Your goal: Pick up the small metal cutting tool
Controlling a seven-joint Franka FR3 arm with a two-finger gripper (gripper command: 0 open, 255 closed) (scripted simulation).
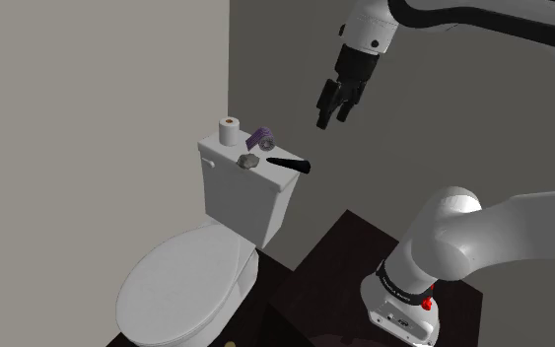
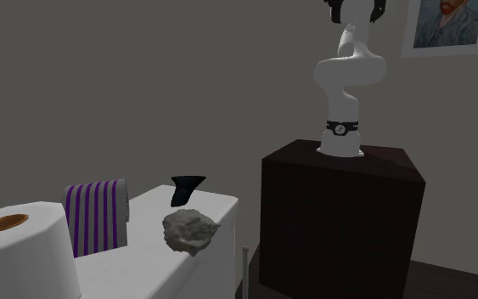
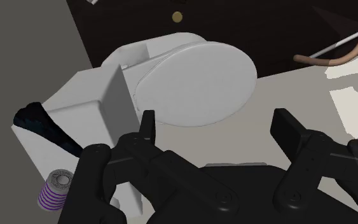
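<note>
Approach stage, nothing grasped yet.
Gripper (image 1: 332,120) hangs in the air above the toilet, fingers spread wide and empty. The black cutting tool (image 1: 287,164) lies untouched at the end of the toilet tank lid (image 1: 214,150), near a grey lump (image 1: 248,160). Descent, grasp and lift all remain.

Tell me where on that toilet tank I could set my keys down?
The tank top is bare between the paper roll and grey lump in the shoulder view. The rest is crowded: striped roll, black tool. The seat lid is bare too.
</note>
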